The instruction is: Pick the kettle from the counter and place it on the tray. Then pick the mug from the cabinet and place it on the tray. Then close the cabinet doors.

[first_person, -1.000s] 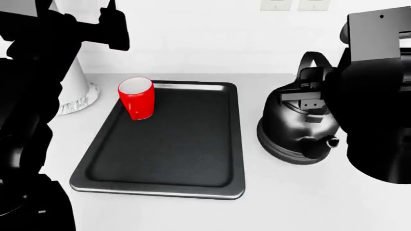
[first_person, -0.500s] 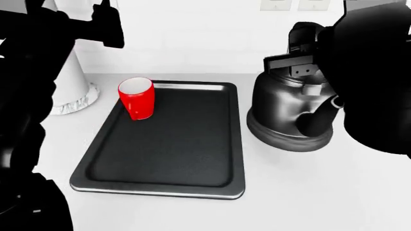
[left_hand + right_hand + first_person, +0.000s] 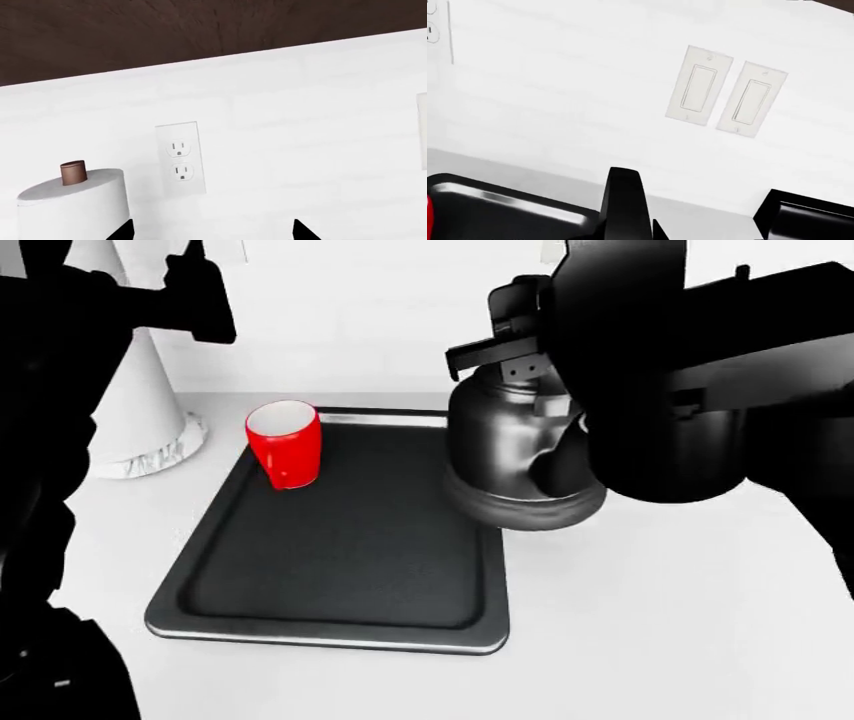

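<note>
The dark-metal kettle (image 3: 514,455) hangs from my right gripper (image 3: 518,352), which is shut on its arched handle (image 3: 624,205). The kettle is off the white counter (image 3: 667,620), over the far right rim of the dark tray (image 3: 334,570). The red mug (image 3: 284,444) stands upright in the tray's far left corner, apart from the kettle. My left gripper (image 3: 200,295) is raised at the far left, open and empty; in the left wrist view its fingertips (image 3: 123,232) stand wide apart in front of the wall. The tray's corner shows in the right wrist view (image 3: 500,210).
A tall white paper-towel roll (image 3: 134,405) with a brown cap (image 3: 73,172) stands on the counter left of the tray. The white back wall carries an outlet (image 3: 180,160) and two switches (image 3: 727,97). A dark wooden cabinet underside (image 3: 200,30) runs above.
My right gripper has lifted the kettle off the counter and carried it left, from right of the tray to over its right rim. The left arm has shifted slightly left.
</note>
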Controlling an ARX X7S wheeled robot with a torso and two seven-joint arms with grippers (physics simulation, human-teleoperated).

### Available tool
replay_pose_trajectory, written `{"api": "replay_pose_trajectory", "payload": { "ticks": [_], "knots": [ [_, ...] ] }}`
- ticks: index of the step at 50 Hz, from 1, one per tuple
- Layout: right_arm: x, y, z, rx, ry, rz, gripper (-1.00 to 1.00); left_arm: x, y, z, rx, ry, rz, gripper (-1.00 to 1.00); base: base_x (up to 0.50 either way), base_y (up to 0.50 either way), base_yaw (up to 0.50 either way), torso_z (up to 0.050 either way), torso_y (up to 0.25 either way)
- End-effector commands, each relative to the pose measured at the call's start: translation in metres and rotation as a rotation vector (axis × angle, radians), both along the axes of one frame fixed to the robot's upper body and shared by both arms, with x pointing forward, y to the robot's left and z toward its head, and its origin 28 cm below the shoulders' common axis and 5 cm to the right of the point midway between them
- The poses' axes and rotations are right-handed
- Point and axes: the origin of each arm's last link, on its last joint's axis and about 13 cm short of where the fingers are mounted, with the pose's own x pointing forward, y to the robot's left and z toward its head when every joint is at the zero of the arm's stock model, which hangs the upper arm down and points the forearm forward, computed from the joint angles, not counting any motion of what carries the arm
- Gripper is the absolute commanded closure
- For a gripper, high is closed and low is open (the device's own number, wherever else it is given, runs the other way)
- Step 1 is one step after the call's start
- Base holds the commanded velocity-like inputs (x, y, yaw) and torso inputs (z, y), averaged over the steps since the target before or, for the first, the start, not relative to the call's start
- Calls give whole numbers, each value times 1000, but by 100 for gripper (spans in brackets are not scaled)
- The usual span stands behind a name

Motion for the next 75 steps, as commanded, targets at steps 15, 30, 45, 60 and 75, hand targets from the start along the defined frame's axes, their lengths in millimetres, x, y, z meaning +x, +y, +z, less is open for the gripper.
{"api": "replay_pose_trajectory", "payload": {
  "ticks": [15,30,45,60,75],
  "knots": [
    [35,44,-29,14,26,95,100,7,10,-13,-9,21,18,-100,0,0,0,0,1],
    [37,57,-26,21,17,125,100,8,12,-16,-13,28,29,-100,0,0,0,1,1],
    [30,65,-22,55,3,174,100,9,12,-18,-10,33,35,-100,0,0,0,0,1],
    [23,78,-30,79,28,241,100,9,13,-20,-11,37,37,-100,0,0,0,1,1],
    [22,83,-41,86,60,272,100,9,14,-22,-13,42,39,-100,0,0,0,0,1]
  ]
}}
